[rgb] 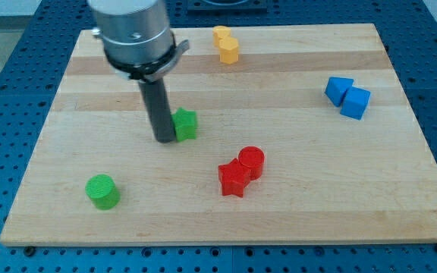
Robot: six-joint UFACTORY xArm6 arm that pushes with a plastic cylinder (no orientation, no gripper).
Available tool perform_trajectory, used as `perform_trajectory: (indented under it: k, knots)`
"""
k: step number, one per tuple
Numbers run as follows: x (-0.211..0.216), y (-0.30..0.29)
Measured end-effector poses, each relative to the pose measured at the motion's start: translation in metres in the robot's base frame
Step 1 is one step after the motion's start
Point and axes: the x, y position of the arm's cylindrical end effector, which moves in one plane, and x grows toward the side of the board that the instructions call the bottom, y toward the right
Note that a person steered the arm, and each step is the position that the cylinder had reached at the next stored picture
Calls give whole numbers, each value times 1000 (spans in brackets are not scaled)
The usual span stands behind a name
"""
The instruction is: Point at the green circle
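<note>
The green circle is a short green cylinder near the view's bottom left of the wooden board. My tip is the lower end of a dark rod hanging from the arm's grey wrist. It stands up and to the right of the green circle, clearly apart from it. The tip touches or nearly touches the left side of a second green block, whose shape looks star-like.
A red cylinder and a red star sit together right of centre. Two yellow blocks lie at the view's top. Two blue blocks lie at the view's right.
</note>
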Motion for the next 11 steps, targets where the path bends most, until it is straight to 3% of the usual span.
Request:
perform_trajectory:
  k: [3, 4, 5, 6, 8, 9, 11]
  knots:
    - [-37, 71]
    - [-30, 50]
    - [-24, -11]
    - [-10, -67]
    - [64, -128]
    - [112, -147]
    - [136, -125]
